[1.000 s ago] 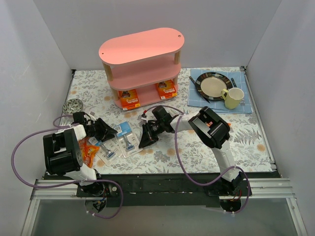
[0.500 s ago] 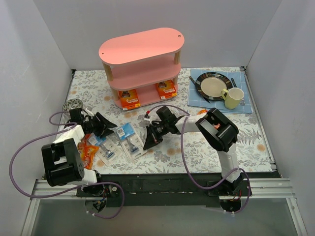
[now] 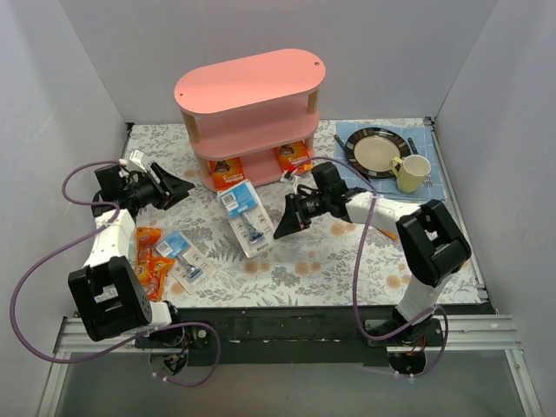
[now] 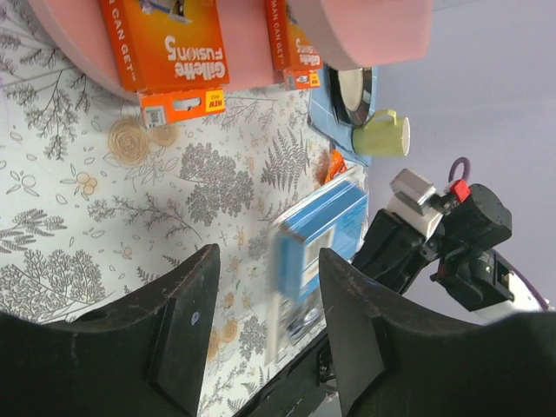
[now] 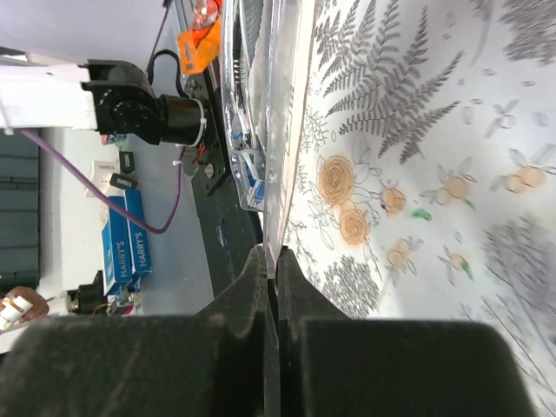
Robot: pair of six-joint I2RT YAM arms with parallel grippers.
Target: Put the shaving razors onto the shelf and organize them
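Observation:
The pink shelf (image 3: 252, 87) stands at the back centre, with two orange boxes on its bottom tier. My right gripper (image 3: 277, 232) is shut on the edge of a clear white-blue blister pack (image 3: 245, 217) and holds it in front of the shelf. The wrist view shows its jaws (image 5: 276, 261) pinching the pack's thin edge (image 5: 280, 130). My left gripper (image 3: 181, 189) is open and empty at the left, pointing at the shelf. Its view shows the orange boxes (image 4: 165, 48) and the held pack (image 4: 317, 239). Another blister pack (image 3: 186, 256) and orange bags (image 3: 148, 261) lie front left.
A blue placemat (image 3: 434, 187) at the back right carries a dark-rimmed plate (image 3: 377, 151) and a yellow-green mug (image 3: 410, 173). Grey walls close in the table on three sides. The shelf's top and middle tiers carry nothing.
My right gripper has carried the blister pack up and to the right, toward the shelf. My left arm has swung back and left, away from the packs on the table.

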